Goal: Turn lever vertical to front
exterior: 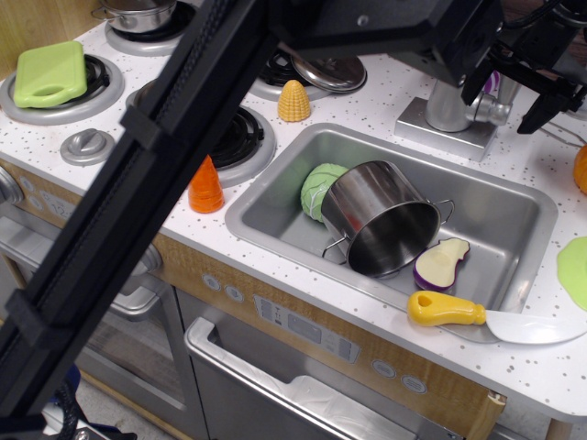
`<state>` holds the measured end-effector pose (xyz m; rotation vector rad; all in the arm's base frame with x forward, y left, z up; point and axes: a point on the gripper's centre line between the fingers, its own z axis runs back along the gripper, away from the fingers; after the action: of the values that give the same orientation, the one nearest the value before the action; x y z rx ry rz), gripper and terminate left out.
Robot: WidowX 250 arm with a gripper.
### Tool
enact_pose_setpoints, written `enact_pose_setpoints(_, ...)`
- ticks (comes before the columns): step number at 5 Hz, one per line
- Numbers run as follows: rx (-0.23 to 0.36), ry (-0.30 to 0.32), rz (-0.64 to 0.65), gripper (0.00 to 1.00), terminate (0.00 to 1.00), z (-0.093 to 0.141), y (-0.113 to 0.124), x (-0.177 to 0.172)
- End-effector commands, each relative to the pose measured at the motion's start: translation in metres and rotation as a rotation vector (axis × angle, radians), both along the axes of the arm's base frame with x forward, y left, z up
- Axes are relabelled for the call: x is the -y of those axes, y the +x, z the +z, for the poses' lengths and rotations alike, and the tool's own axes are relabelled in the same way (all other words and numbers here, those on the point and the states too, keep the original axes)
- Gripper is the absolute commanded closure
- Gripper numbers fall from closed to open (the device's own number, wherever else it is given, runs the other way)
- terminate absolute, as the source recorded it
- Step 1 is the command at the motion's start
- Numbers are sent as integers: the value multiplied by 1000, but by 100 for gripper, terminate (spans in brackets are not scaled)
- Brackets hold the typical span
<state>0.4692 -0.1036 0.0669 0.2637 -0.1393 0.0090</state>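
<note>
The lever (496,111) is a short silver-grey stub with a rounded end. It projects to the right from the thick grey faucet post (447,104), which stands on a rectangular base (431,128) behind the sink. My black gripper (511,97) reaches in from the upper right. Its two fingers are spread, one (477,84) above and left of the lever and one (548,104) to its right. The lever's end lies between them. The jaws stand open and I see no contact with the lever.
The sink (518,206) holds a steel pot (385,220) on its side, a green cabbage (316,188) and an eggplant half (440,264). A yellow-handled knife (449,310) lies on the front rim. Corn (293,101), a carrot (206,186) and burners sit to the left. My arm crosses the foreground.
</note>
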Motion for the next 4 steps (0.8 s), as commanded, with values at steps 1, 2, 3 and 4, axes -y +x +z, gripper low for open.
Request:
enact_pose_setpoints(1, 0, 0, 0, 0, 0, 0, 0, 0)
enact_pose_setpoints(2, 66, 56, -41, 0, 0, 16, 0, 3)
enact_pose_setpoints(3, 111, 97, -77, 0, 0, 39, 1, 5)
enact_pose_setpoints(4, 157, 148, -99, 0, 0, 62, 7, 4)
